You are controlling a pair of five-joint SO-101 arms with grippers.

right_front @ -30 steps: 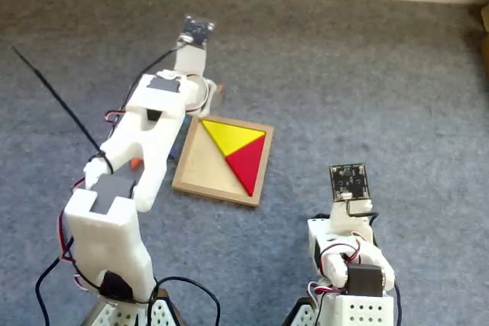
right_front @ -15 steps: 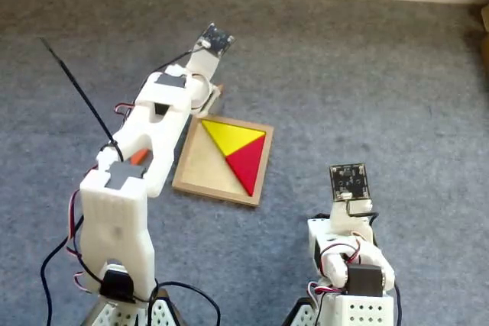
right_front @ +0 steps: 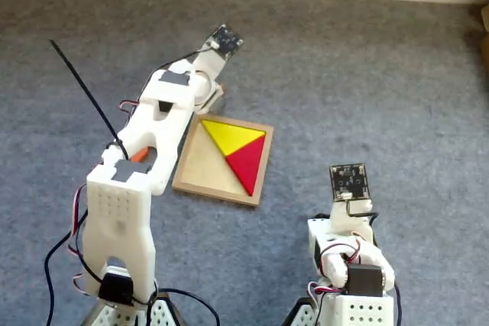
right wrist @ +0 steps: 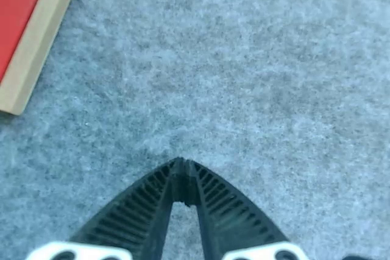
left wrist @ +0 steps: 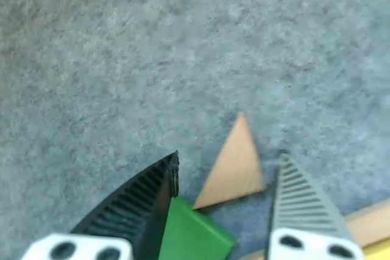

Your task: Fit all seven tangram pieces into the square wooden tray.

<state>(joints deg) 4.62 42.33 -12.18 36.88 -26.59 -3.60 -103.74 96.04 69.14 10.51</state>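
Observation:
The square wooden tray (right_front: 200, 177) lies mid-table with a yellow triangle (right_front: 231, 137) and a red triangle (right_front: 248, 163) in its right half. My left gripper (left wrist: 228, 159) is open just past the tray's far left corner. Between its fingers a tan wooden triangle (left wrist: 234, 168) lies flat on the carpet, with a green piece (left wrist: 194, 234) close beside it. The tray's rim (left wrist: 365, 223) runs next to the grey finger (left wrist: 301, 196). An orange piece (right_front: 137, 156) peeks out under the left arm. My right gripper (right wrist: 181, 165) is shut and holds nothing, low over the carpet near the tray's corner (right wrist: 38, 41).
Grey carpet covers the whole table. The left arm (right_front: 157, 139) stretches along the tray's left side and hides what lies under it. The right arm (right_front: 349, 242) sits folded at the front right, with bare carpet around it.
The left arm has swung right and forward, and its wrist has turned towards the tray's far left corner. The right arm has not moved.

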